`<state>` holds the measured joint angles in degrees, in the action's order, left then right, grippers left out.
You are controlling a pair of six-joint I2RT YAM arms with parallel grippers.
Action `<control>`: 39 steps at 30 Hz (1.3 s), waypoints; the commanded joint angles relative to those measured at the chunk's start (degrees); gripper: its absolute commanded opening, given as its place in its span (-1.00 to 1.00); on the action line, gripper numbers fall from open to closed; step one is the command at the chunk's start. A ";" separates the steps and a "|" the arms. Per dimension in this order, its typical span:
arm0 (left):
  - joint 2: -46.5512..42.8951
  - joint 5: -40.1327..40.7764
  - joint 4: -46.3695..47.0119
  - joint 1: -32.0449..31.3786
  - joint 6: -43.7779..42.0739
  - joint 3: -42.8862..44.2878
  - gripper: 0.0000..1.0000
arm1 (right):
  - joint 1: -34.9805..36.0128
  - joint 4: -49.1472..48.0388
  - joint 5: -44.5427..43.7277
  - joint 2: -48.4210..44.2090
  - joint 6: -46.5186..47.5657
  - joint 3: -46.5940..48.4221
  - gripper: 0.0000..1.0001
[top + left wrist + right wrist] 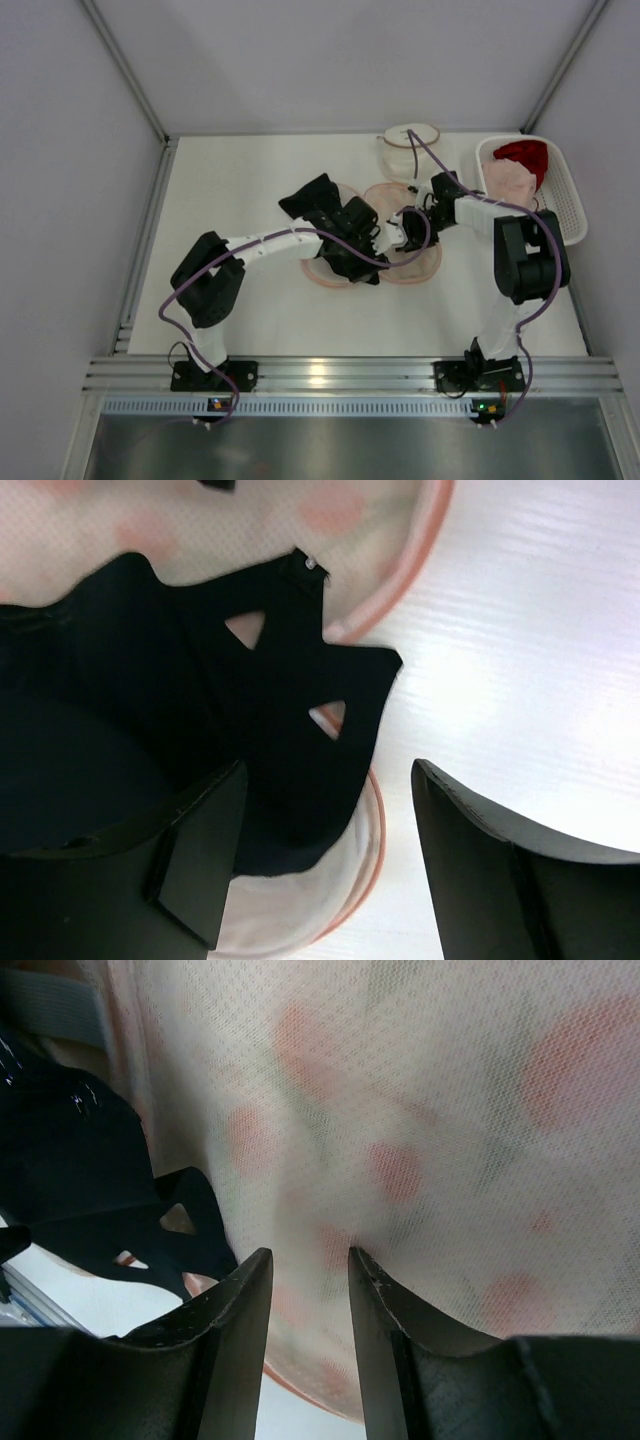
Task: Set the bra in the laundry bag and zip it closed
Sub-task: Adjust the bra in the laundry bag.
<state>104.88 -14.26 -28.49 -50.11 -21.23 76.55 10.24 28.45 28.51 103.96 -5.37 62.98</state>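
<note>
Bra [250,710], black with small triangular cut-outs, lies partly inside the laundry bag [415,265] at mid-tabletop [250,180], with one edge spilling over the bag's pink rim. The left end effector [328,775] hangs just above that loose edge, its fingers wide apart and gripping nothing, one over the dark fabric and one over bare surface. Just beyond, the right end effector [307,1253] is partly open just over the bag's dotted mesh, holding nothing yet. The step in hand looks like tucking the overhang inside: the left should pinch only the bra, not the rim, and push it deep while the right pulls the mesh taut, so nothing fouls the zip. At the far right corner a white basket [565,200] holds a red garment [522,155]
</note>
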 commanded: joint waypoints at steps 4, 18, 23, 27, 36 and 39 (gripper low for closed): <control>0.94 11.00 3.70 -0.25 3.74 6.32 0.54 | -0.84 0.82 -0.92 1.07 2.29 0.30 -0.24; 9.29 17.09 3.27 0.27 1.55 9.23 0.31 | -1.10 2.84 -2.49 1.94 4.48 0.30 -0.26; 4.64 10.76 1.16 0.36 -0.21 5.37 -0.19 | -1.01 4.86 -4.77 3.26 8.09 1.53 -0.29; -2.03 2.59 -1.04 0.27 -3.36 -0.51 -0.61 | -1.10 5.65 -6.10 4.23 9.32 2.76 -0.29; -5.13 -10.52 -9.12 0.19 -11.37 -5.27 -0.50 | -0.84 7.49 -5.40 5.02 12.48 5.04 -0.31; -4.60 -10.96 -10.09 0.19 -12.08 -4.23 0.10 | 0.13 8.99 -5.48 4.76 15.20 5.49 -0.33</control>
<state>100.88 -20.71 -35.79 -49.80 -30.72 71.75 10.02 34.89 27.66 106.76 4.75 67.42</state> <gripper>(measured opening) 0.464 0.338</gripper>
